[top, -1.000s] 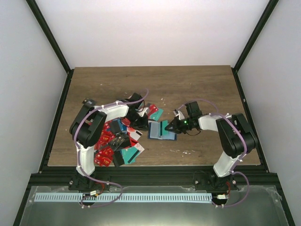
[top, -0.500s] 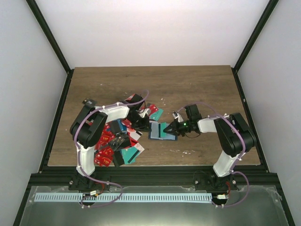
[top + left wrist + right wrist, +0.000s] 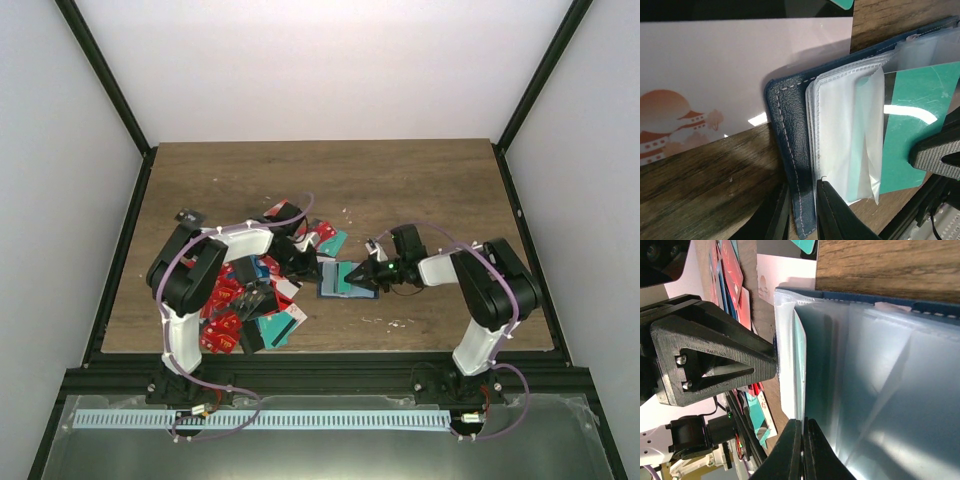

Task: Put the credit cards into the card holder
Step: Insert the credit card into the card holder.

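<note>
The dark blue card holder [image 3: 328,291] lies open on the table between the arms, its clear sleeves [image 3: 850,140] fanned out. My left gripper [image 3: 802,212] is slightly open over the holder's blue cover [image 3: 790,150] at its left edge; it also shows in the top view [image 3: 311,268]. My right gripper [image 3: 803,440] is shut on the edge of a teal card [image 3: 801,365] that sits partly inside a sleeve. That card shows in the left wrist view [image 3: 917,125] and the top view [image 3: 346,281], by the right gripper [image 3: 360,275]. Several red, teal and black credit cards [image 3: 235,300] lie in a pile at the left.
A white and pink card [image 3: 715,90] lies under the holder's left side. Another teal card [image 3: 333,241] lies just behind the holder. The left arm's elbow [image 3: 190,270] hangs over the card pile. The table's front edge [image 3: 320,352] is close below.
My right gripper has moved a little to the left with the teal card, deeper over the holder. My left gripper has stayed over the holder's cover.
</note>
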{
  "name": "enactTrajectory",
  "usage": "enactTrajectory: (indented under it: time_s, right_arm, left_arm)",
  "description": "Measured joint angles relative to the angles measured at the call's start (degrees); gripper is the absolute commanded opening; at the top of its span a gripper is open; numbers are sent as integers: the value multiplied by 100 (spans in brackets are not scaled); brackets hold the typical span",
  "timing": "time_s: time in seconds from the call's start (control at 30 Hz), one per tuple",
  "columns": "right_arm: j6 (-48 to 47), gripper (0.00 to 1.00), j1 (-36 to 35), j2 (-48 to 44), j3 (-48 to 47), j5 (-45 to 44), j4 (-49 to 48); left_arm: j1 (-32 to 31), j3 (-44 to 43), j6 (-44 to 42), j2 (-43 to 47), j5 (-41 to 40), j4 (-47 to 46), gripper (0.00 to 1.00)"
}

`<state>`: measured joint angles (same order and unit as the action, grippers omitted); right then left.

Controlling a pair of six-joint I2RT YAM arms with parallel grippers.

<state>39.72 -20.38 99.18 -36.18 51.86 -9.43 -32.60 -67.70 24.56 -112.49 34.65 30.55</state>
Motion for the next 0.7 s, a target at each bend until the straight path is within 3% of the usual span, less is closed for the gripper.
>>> enactTrajectory:
  time_s: [0.7]
  right_arm:
    - [522, 1, -396, 409, 2, 4, -741]
  left_arm:
    - [-2, 382, 94, 199, 166, -186, 17]
